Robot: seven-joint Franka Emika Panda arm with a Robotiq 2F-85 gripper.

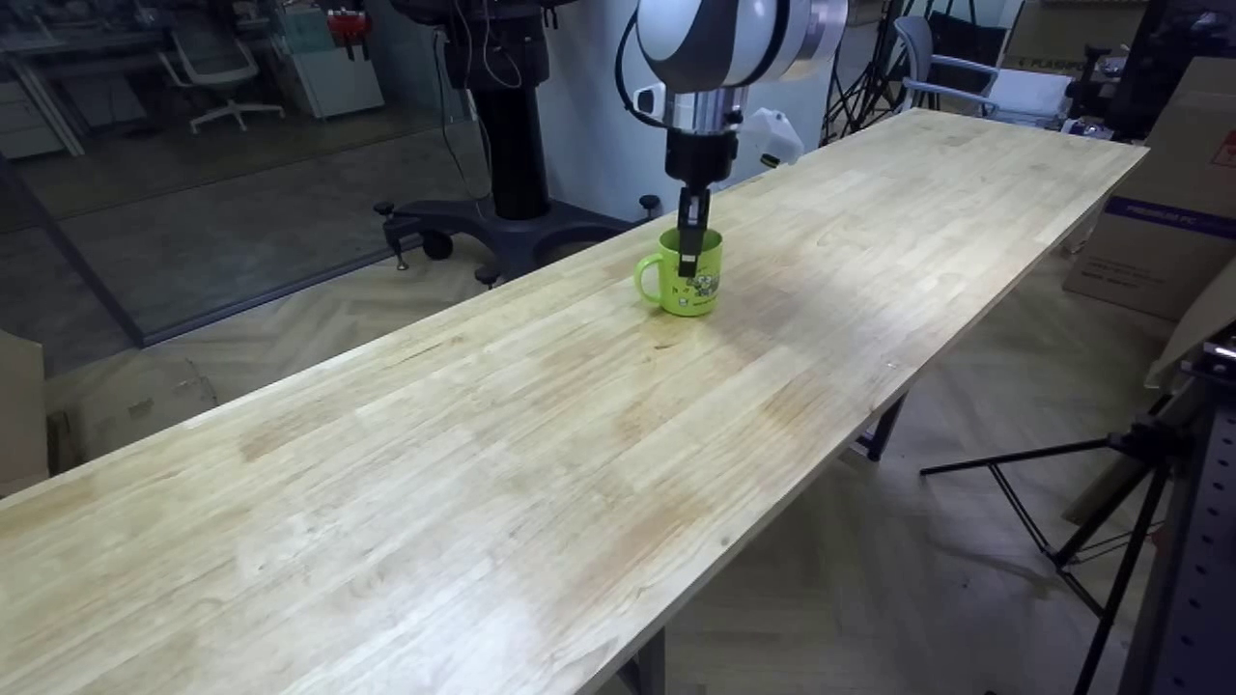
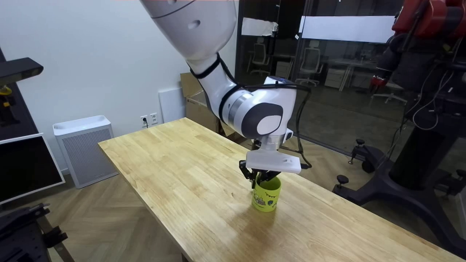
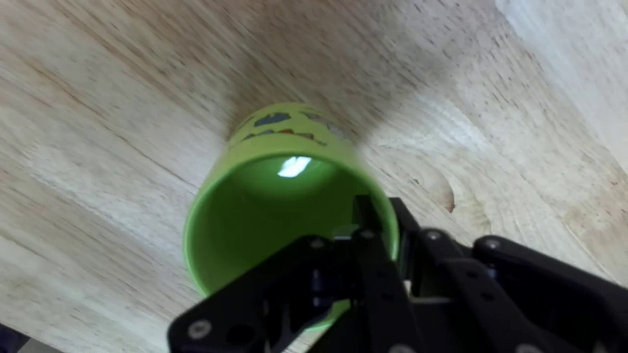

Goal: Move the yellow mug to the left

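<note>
- Yellow mug [image 1: 702,291]: upright, upper middle of the frame in an exterior view, nearer the upper long edge of the wooden table [image 1: 463,463] than the lower one.
- Gripper [image 3: 385,208]: narrow, its fingers [image 3: 405,216] pinching the mug's wall, one inside the rim, one outside.
- Room: a long stretch of wood runs from the mug to the lower left.
- Black wheeled stand [image 1: 519,164]: beyond the upper edge, upper left of the mug.

Arm [image 2: 211,34] slanting down from above in an exterior view | wrist [image 2: 264,114] bent | gripper [image 3: 382,208] pointing straight down | fingers [image 3: 406,219] clamped close, nearly parallel, thin gap between
</note>
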